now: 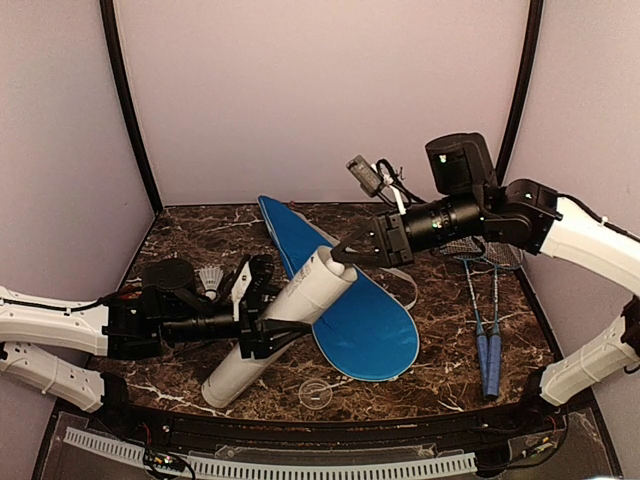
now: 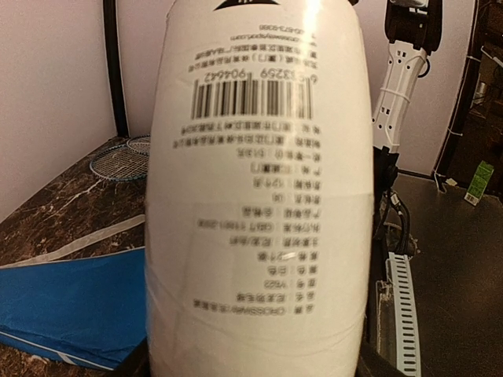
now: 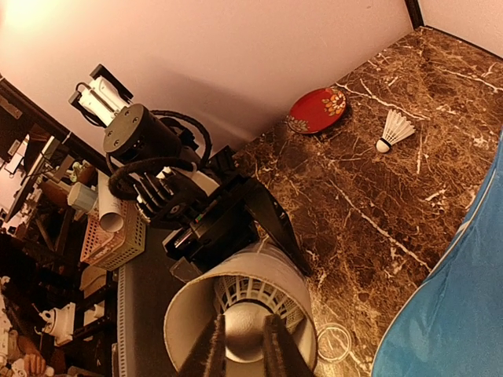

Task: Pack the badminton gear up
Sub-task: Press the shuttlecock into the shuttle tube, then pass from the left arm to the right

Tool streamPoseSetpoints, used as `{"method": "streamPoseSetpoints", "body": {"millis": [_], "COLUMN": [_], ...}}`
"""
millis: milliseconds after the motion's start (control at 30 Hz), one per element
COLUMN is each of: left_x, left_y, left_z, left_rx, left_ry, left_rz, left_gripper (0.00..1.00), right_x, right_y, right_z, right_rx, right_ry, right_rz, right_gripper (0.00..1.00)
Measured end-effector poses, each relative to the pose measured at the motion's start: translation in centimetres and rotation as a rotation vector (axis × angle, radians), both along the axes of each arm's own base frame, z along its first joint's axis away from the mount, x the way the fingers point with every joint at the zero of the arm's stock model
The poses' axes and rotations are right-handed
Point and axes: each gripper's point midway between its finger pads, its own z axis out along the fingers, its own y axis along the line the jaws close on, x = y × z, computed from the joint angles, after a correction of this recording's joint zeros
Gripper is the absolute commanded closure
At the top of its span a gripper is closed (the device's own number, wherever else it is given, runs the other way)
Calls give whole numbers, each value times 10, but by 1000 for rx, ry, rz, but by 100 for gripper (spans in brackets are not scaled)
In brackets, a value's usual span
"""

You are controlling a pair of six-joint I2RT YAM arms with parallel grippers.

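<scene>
White tube [image 1: 290,315] clamped in left gripper [image 1: 262,330], shuttlecock [image 3: 250,302] pinched at its mouth by right gripper [image 1: 343,252]; next, probably pushing deeper, then letting go.

A robotics lab: marble-look table [image 1: 190,235] boxed by plain walls [image 1: 320,90]; cluttered shelves [image 3: 39,181] (a pink basket [image 3: 118,239] among them) beyond.

Tube [image 1: 300,300] mouth plugged by right gripper [image 1: 339,256] + shuttlecock [image 3: 245,302]; left gripper [image 1: 258,312] wraps tube's mid. Cover [image 1: 370,320] under & just R of tube; farther R, bare table [image 1: 445,325] strip, then rackets [image 1: 487,345].
</scene>
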Motion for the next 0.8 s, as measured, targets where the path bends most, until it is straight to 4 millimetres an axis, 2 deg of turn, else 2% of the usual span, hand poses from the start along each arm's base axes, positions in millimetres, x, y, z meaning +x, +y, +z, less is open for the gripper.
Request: {"method": "streamPoseSetpoints", "body": {"millis": [167, 300, 433, 500, 800], "left_x": [7, 18, 30, 36, 54], "left_y": [1, 1, 1, 1, 1], "left_z": [2, 10, 18, 21, 41], "left_rx": [-10, -52, -98, -121, -233], "left_ry": [5, 0, -6, -7, -28], "left_rz": [38, 100, 165, 199, 287], "left_gripper": [37, 37, 36, 36, 36], "right_x": [8, 23, 27, 28, 22], "right_y": [-7, -22, -35, -30, 28], "right_z": [7, 37, 59, 58, 16], "right_rx": [1, 114, 269, 305, 234], "right_ry": [-38, -124, -176, -188, -239], "right_rz": [-57, -191, -284, -309, -336], "right_gripper": [30, 7, 2, 2, 1]}}
